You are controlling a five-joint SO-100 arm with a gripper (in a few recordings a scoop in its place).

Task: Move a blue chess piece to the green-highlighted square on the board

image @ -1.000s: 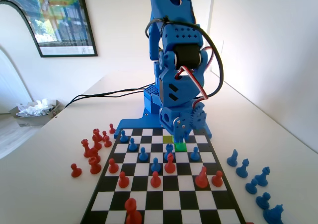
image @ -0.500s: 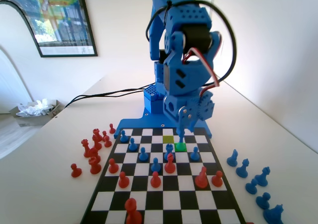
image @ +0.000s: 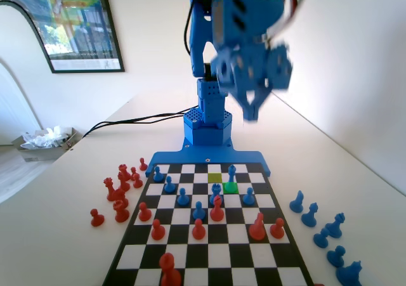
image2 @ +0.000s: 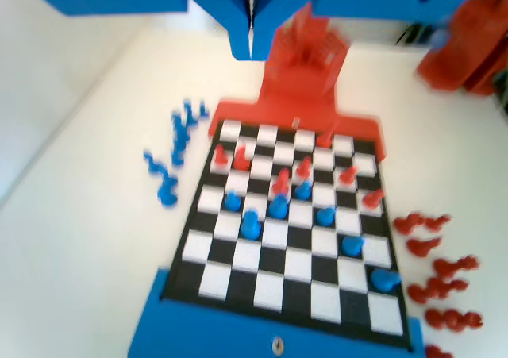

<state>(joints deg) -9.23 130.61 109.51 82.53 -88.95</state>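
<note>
The blue arm's jaws (image: pixel 252 111), which were low over the board's far rows a second ago, are now hanging high above it, blurred, pressed together and holding nothing. The tall, slender blue plastic chess piece (image: pixel 232 172) is standing free near the far edge of the flat black-and-white chequered board (image: pixel 209 260), seemingly at the far rim of the bright green-highlighted square (image: pixel 230 187). The placing looks done. The white tabletop (image: pixel 57 235) is sitting in a pale-walled room with a framed picture (image: pixel 70 23).
</note>
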